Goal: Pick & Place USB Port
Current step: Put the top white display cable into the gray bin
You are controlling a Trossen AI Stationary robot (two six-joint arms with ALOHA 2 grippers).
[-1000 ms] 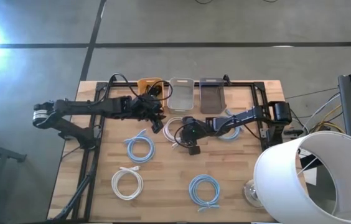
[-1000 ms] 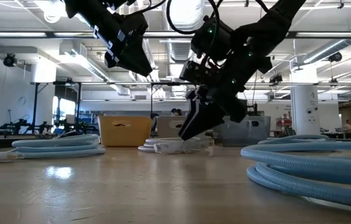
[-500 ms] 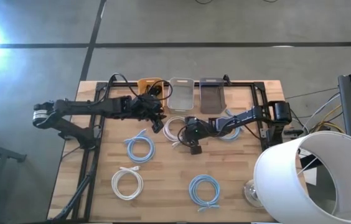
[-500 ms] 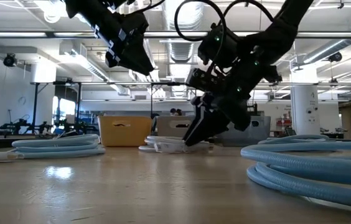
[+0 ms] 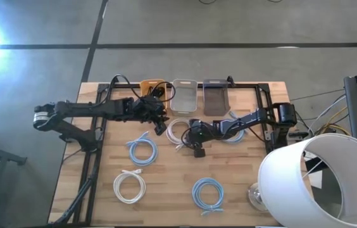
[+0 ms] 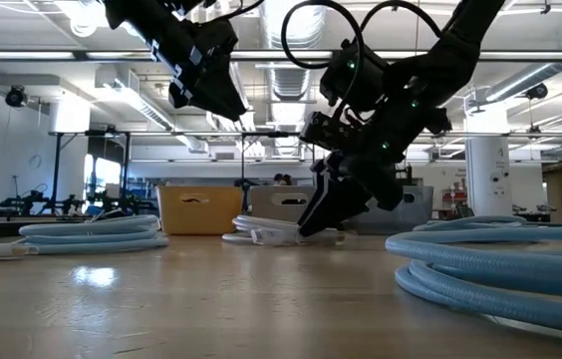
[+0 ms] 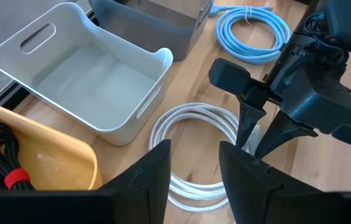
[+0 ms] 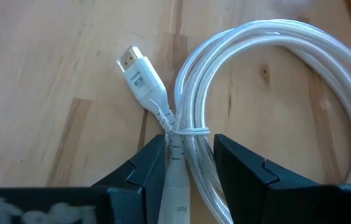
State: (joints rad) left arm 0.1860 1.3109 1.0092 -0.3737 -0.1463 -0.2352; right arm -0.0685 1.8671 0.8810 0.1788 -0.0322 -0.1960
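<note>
The right end effector (image 5: 189,130) is down low at the white cable coil (image 5: 177,132), which lies flat on the tabletop (image 5: 166,190) near the far edge, just in front of the clear bin (image 5: 184,95). Its fingers (image 8: 238,167) are open a little way, one on each side of the tied bundle and plug (image 8: 139,76), not squeezing it. The left end effector (image 5: 159,120) hangs open above the tabletop beside the orange bin (image 5: 153,85).

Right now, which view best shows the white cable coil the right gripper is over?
The right wrist view: the white cable coil fills it, connector and tie visible between the right gripper fingers. The left wrist view shows most of its loop, the high view a small ring, the low view only a flat edge.
</note>
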